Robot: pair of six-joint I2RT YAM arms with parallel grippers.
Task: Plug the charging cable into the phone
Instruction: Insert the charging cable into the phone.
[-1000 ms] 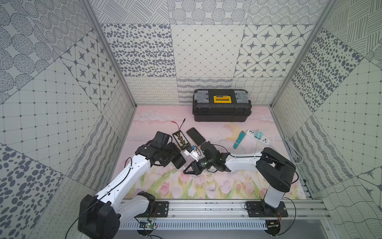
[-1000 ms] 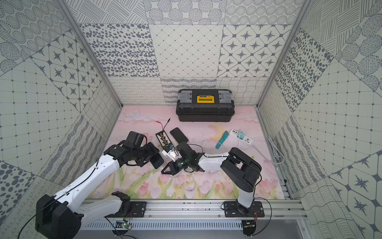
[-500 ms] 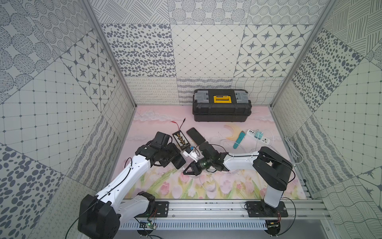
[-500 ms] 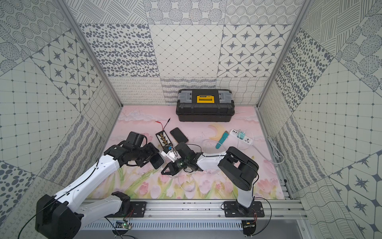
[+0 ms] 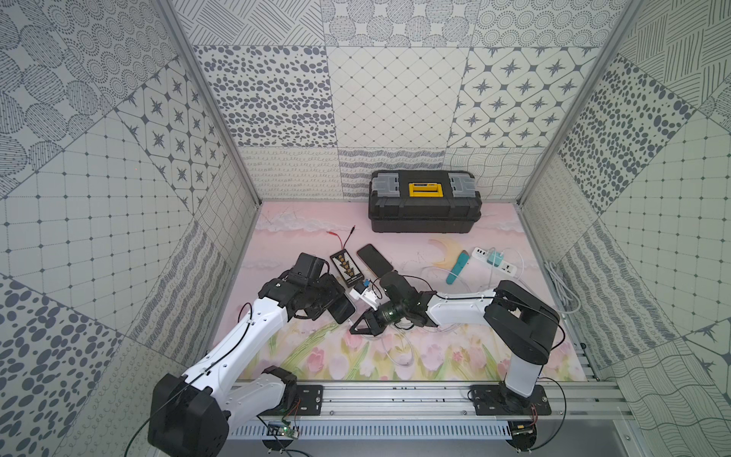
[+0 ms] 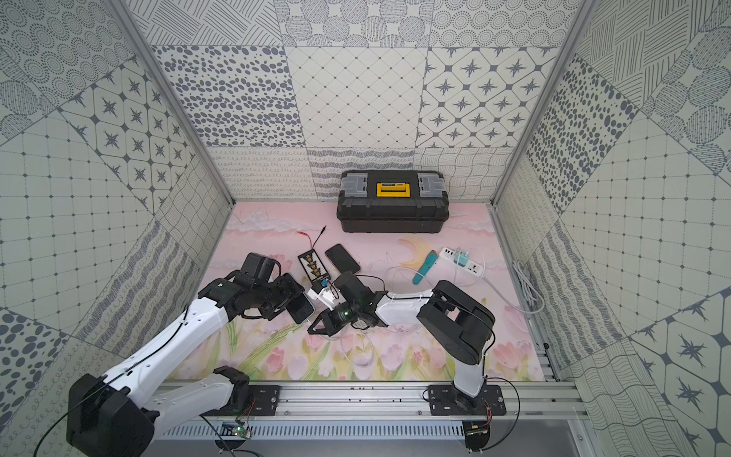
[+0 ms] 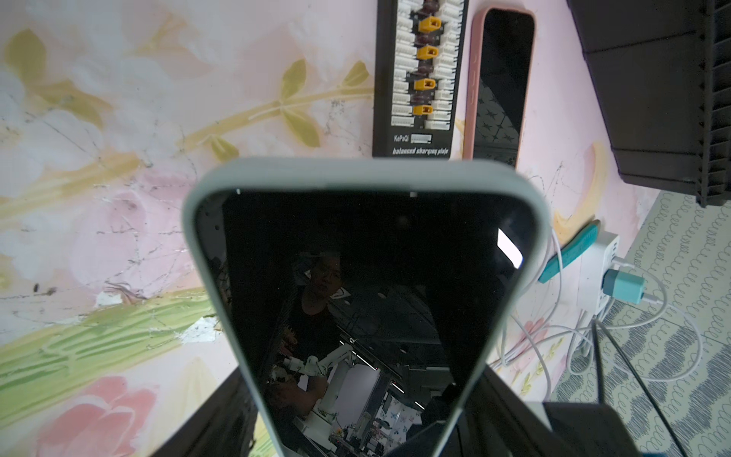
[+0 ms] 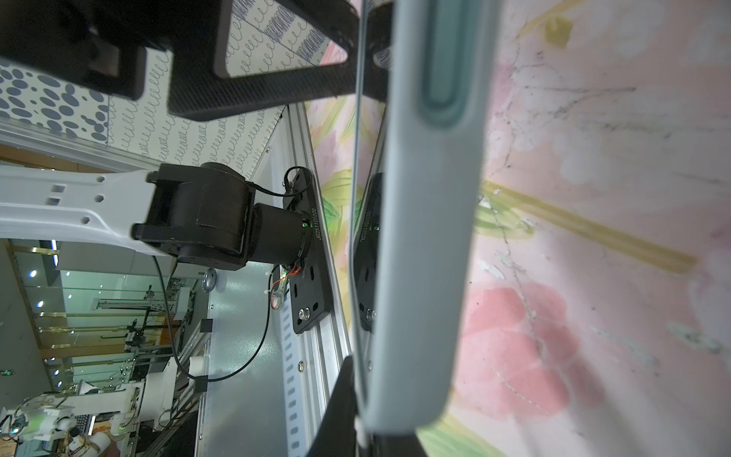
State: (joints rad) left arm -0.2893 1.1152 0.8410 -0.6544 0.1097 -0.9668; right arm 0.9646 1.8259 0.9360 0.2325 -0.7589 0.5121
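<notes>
Above the floral mat [image 5: 455, 245], left gripper [image 5: 334, 304] clamped on phone [image 7: 364, 277]; right gripper [image 5: 358, 326] pinched on charging cable [image 5: 396, 362]

Left arm [image 5: 253, 328] and right arm [image 5: 461, 305]: white link shells, black joint housings, thin black cables [image 5: 227, 353] routed outside. Right end effector [image 5: 355, 327]: black triangular open-frame fingers. Left arm's black base plate [image 8: 316, 277]: white serial print, bright screws [image 8: 304, 313], red wires [image 8: 293, 273], green lamp [image 8: 304, 224].

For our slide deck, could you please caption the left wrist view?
Left gripper holding grey-cased phone; charging board and second phone lie beyond.
</notes>
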